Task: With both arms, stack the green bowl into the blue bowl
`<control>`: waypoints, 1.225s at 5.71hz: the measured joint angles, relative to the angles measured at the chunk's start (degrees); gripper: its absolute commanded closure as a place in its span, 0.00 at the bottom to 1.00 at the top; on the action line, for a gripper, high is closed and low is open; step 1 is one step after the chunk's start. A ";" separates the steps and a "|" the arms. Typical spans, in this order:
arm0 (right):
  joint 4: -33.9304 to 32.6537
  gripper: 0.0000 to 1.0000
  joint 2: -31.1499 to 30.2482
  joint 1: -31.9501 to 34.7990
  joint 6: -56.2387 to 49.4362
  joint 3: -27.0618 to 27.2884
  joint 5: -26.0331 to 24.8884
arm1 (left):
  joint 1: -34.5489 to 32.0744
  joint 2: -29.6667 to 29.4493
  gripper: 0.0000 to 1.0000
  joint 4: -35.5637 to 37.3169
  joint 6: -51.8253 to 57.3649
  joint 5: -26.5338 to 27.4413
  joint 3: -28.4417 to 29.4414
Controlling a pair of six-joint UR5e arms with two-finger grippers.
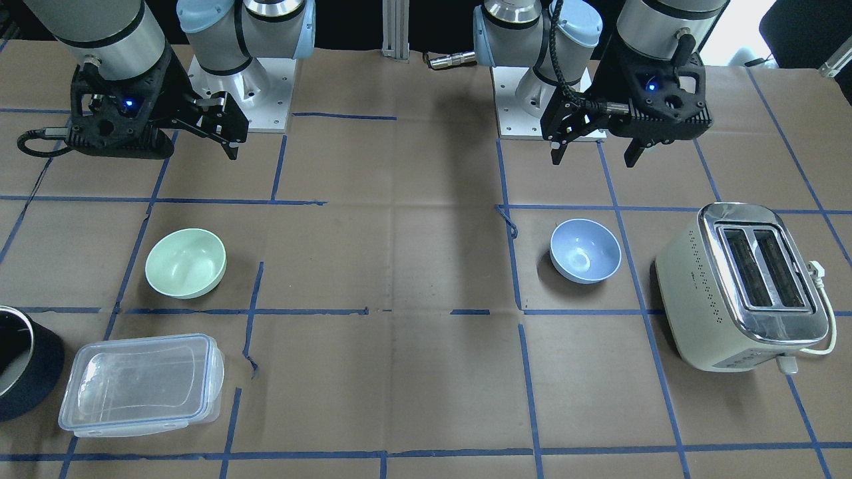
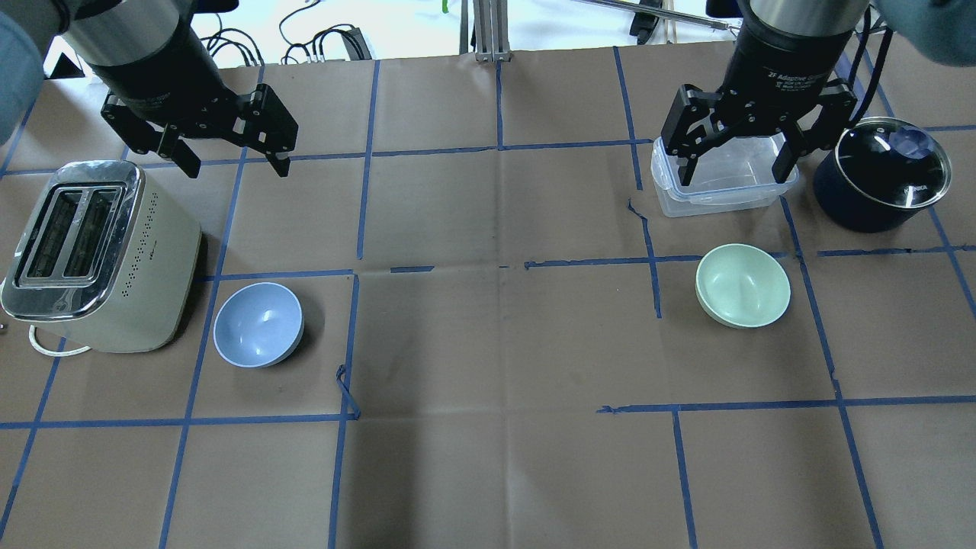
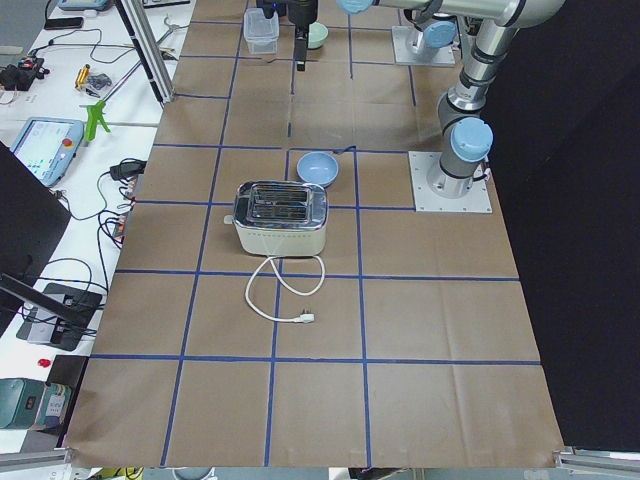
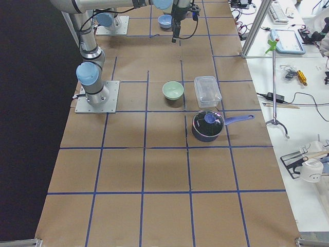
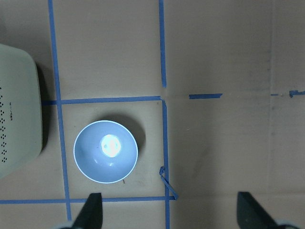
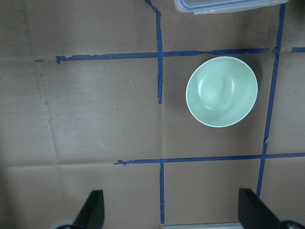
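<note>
In the overhead view the right claw [image 2: 734, 174] covers part of the clear lidded box [image 2: 724, 197], and the front view cuts the dark pot [image 1: 33, 379] off at its edge. Each wrist view shows only the tips of its own claw's fingers.

We count two bowls, two claws, one toaster, one box and one pot. The green bowl [image 2: 743, 286] sits upright on the surface [image 2: 496, 343] on the robot's right, near the box. The blue bowl [image 2: 258, 324] sits well apart on the left, just beside the toaster [image 2: 91, 252]. The right claw and the left claw [image 2: 237, 164] both hang released above the surface, holding nothing.
</note>
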 measured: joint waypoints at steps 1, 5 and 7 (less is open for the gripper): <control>0.00 0.00 0.00 0.00 0.00 0.00 0.00 | 0.00 0.02 0.02 0.04 0.03 0.03 -0.07; 0.12 0.00 0.00 -0.11 0.01 0.04 -0.13 | 0.00 0.07 0.02 0.14 0.09 0.09 -0.48; 0.28 0.00 -0.43 -3.28 -4.51 0.54 -0.55 | 0.00 0.07 0.02 0.26 0.09 0.12 -0.56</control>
